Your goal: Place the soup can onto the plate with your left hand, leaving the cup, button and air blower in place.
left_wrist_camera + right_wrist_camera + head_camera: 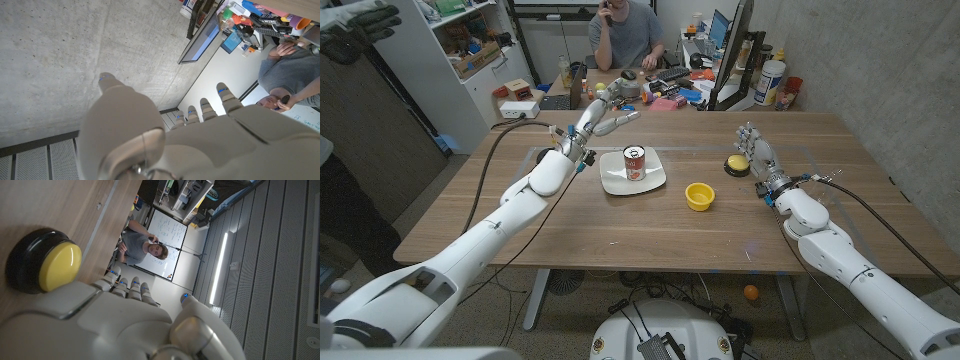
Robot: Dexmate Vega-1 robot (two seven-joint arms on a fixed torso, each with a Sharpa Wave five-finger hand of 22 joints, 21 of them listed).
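Note:
The red-and-white soup can (634,163) stands upright on the white square plate (654,181) near the table's middle. My left hand (605,118) hovers behind and to the left of the can, fingers spread, holding nothing; from its wrist camera the left hand (165,135) points at a concrete wall and the room beyond. The yellow cup (699,196) sits to the right of the plate. The yellow button (737,164) on its black base lies further right, with my right hand (756,153) just beside it, fingers apart and holding nothing. Close by my right hand (125,315) lies the button (42,260).
A person (625,35) sits at a cluttered desk behind the table. A black cable (515,127) runs over the table's far left corner. White shelves (470,60) stand at the back left.

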